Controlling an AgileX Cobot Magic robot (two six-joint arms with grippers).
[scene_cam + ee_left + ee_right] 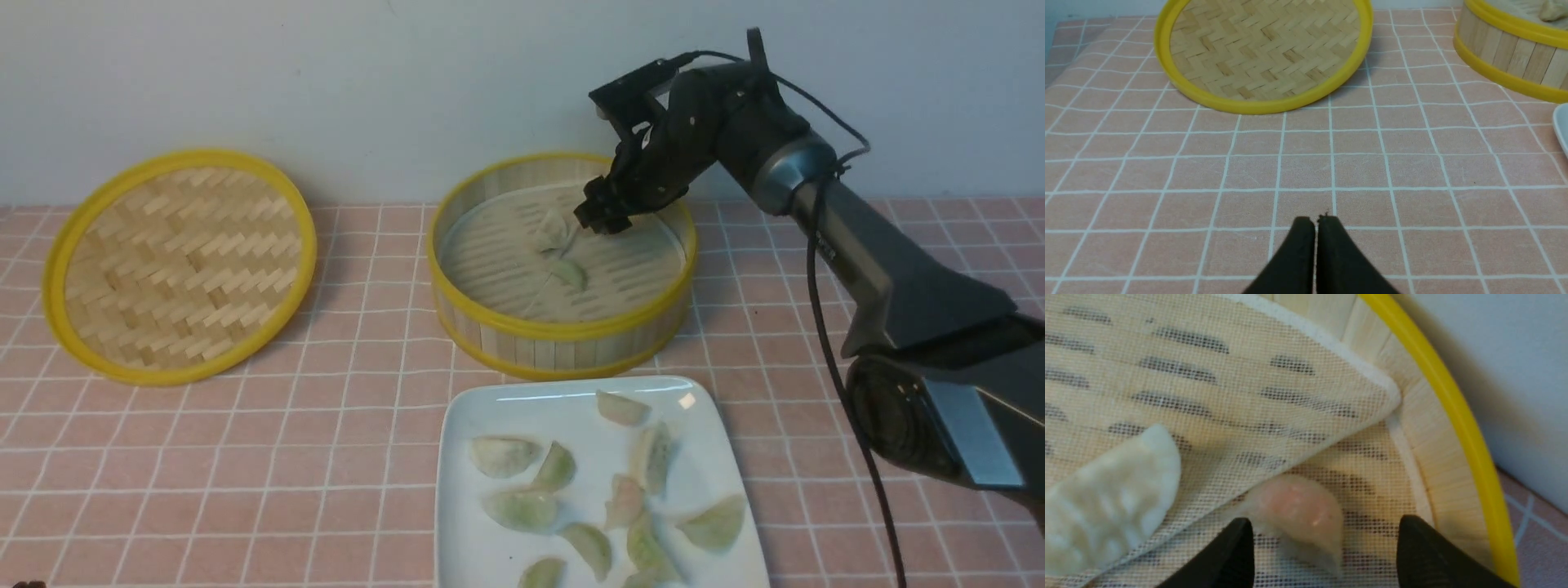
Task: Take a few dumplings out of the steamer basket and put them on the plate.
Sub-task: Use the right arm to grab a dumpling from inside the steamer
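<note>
**A:** What is in front of me, biggest first?

**B:** Your table fills most of the frame, a pink cloth gridded in white. The right arm comes in from the right edge, dark and jointed. At the left lies a flat woven lid with a yellow rim. At upper centre is the round steamer basket, bamboo slats between yellow rims. Just below it is the glossy white plate, squarish with rounded corners.

**A:** And the dumplings?

**B:** About ten soft crescents lie on your plate, pointing every way. One pale dumpling lies mid-basket on the mesh liner, whose edge is folded over. A pinkish dumpling sits near the basket's wall. One end is under that fold and its pointed end is out between the fingers.

**A:** Jaws?

**B:** Your right gripper is spread wide around it, not gripping. Your left gripper is pressed together over the cloth, holding nothing.
</note>
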